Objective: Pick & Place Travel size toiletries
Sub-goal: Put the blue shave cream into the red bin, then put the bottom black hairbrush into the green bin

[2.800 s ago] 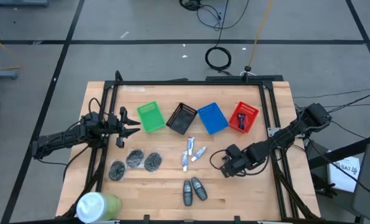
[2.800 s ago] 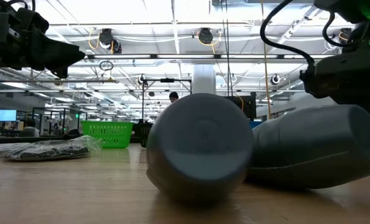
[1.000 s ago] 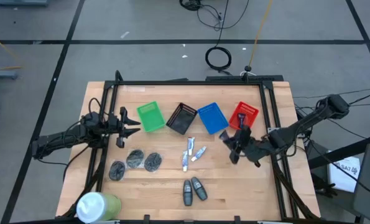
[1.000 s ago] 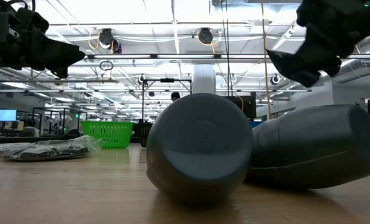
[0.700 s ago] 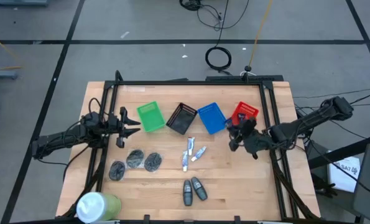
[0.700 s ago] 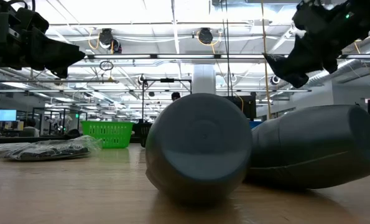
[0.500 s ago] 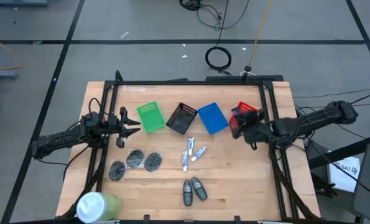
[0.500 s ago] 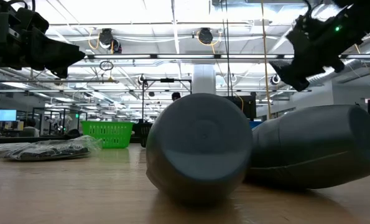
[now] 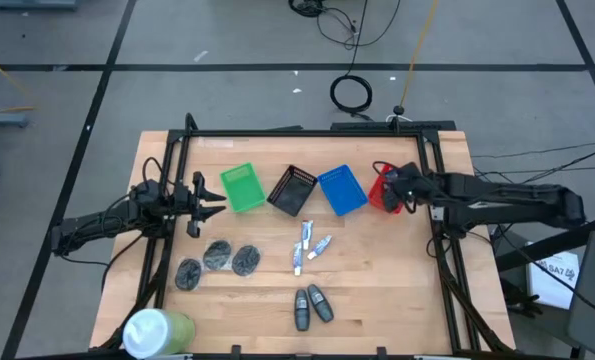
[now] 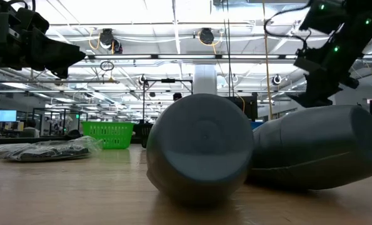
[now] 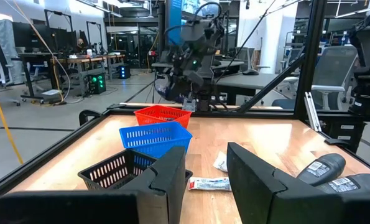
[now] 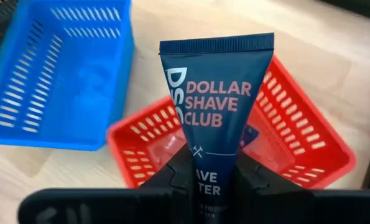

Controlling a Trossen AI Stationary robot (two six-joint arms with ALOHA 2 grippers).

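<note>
Table (image 9: 377, 290): wooden top carrying four baskets in a row, green, black, blue and red
Left gripper (image 9: 212, 198): waits beside the green basket (image 9: 242, 188), fingers parted with nothing between them
Right gripper (image 9: 389, 187): hangs over the red basket (image 12: 296, 143), fingers closed on a dark blue tube (image 12: 217, 118)
Step in hand: judged to be the placing stage, the tube held above the red basket and not yet released
Next move: likely to lower a little and part the fingers so the tube drops inside the basket walls, not onto the rim or toward the blue basket (image 12: 60, 68) just beside
Remaining toiletries: three dark grey bundles (image 9: 217, 258) near the left arm, small white-silver tubes (image 9: 310, 245) mid-table, two grey oval bottles (image 9: 311, 305) at the near edge, all lying on the wood
White-and-green cylinder (image 9: 157, 330): lies at the near left corner, apart from the rest
Writing: the tube reads "DOLLAR SHAVE CLUB" in pink letters, with "DSC" set sideways; lower lines are partly hidden by the fingers
</note>
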